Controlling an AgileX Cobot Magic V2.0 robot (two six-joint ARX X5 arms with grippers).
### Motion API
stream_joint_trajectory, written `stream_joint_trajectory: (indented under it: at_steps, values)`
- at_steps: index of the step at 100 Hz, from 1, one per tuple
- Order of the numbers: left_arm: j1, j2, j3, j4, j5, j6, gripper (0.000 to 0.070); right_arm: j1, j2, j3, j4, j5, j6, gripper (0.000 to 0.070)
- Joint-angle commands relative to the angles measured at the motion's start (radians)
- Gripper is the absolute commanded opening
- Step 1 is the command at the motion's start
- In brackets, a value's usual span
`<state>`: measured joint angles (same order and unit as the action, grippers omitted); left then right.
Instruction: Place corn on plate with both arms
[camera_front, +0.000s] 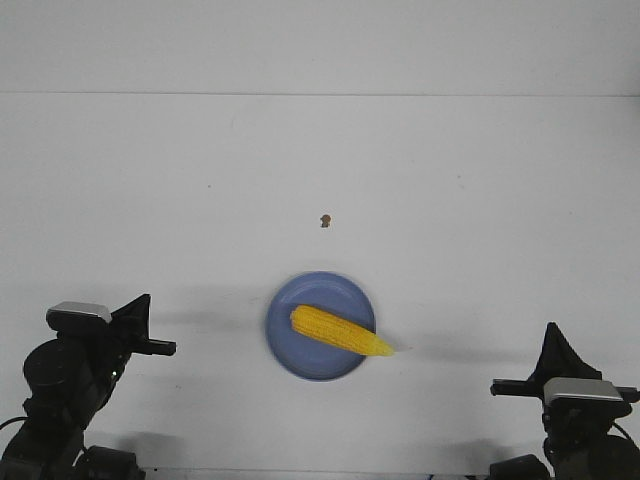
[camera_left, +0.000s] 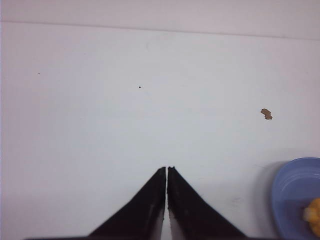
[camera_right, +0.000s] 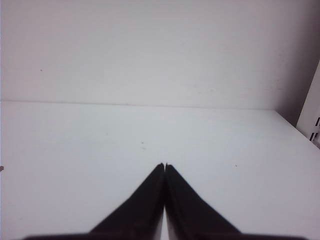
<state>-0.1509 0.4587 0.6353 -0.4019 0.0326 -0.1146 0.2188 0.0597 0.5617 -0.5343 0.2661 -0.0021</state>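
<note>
One stiff, light-looking corn (camera_front: 341, 331) lay across the plate (camera_front: 300, 300) near the counter's (camera_front: 150, 180) front edge (best gripped mid-cob), while both hands, left hand (camera_left: 166, 169) and right hand (camera_right: 164, 165), were pressed together, empty.

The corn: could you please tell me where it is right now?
In the front view the corn lies on the plate, near the table's front centre between both grippers, its tip overhanging the rim toward the right gripper.

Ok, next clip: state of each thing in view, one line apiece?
corn: lying on its side across the plate, pointed tip past the rim on the robot's right.
plate: flat on the table, holding the corn.
left gripper: shut, empty, away from the plate.
right gripper: shut, empty, away from the plate.
</note>
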Motion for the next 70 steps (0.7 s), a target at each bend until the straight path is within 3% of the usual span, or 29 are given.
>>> stream_joint_trajectory:
  at_steps: [1, 33, 50, 70]
  values:
    - [0.0, 0.002, 0.012, 0.012, 0.0, 0.0, 0.0013, 0.002, 0.0, 0.001, 0.01, 0.003, 0.009, 0.0]
    - [0.0, 0.002, 0.012, 0.047, -0.009, 0.025, 0.0012, 0.002, 0.0, 0.001, 0.01, 0.003, 0.009, 0.0]
    - [0.001, -0.045, -0.013, 0.196, -0.019, 0.142, 0.0013, 0.002, 0.0, 0.001, 0.01, 0.003, 0.009, 0.0]
    - [0.012, -0.187, -0.216, 0.445, -0.036, 0.155, 0.0013, 0.002, 0.0, 0.001, 0.01, 0.003, 0.009, 0.0]
